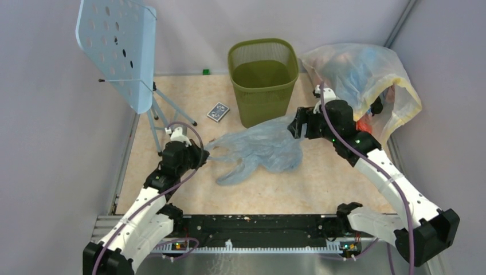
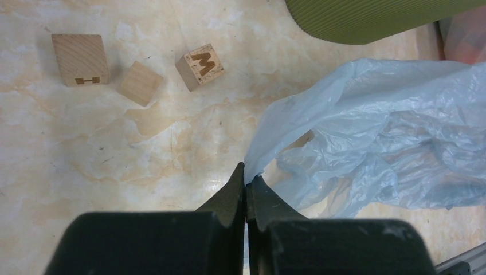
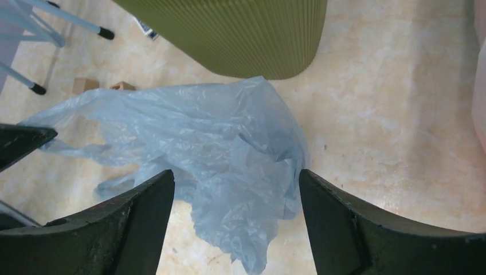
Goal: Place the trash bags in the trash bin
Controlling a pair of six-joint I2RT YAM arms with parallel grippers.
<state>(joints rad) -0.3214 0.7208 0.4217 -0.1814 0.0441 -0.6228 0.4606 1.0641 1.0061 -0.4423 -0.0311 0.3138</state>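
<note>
The trash bag (image 1: pixel 261 150) lies crumpled and spread on the worktop (image 1: pixel 326 183), just in front of the trash bin (image 1: pixel 263 80) and wholly outside it, its far edge reaching close up to the bin's base. The left pincer (image 2: pixel 246 179) is closed tight, its two tips pressed together on a thin corner of the bag's near-left edge, and the plastic pulls out in a drawn strand from there. The right pincer (image 3: pixel 236 184) stands spread wide above the bag's right side, the crinkled plastic showing between its fingers and nothing gripped. The bin stands upright at the back. To its right slumps a big clear sack (image 1: pixel 367 80) of coloured things. Three wooden blocks (image 2: pixel 141 83) sit left of the bag, and a perforated pale blue panel (image 1: pixel 117 51) on a tripod stands at the far left.
</note>
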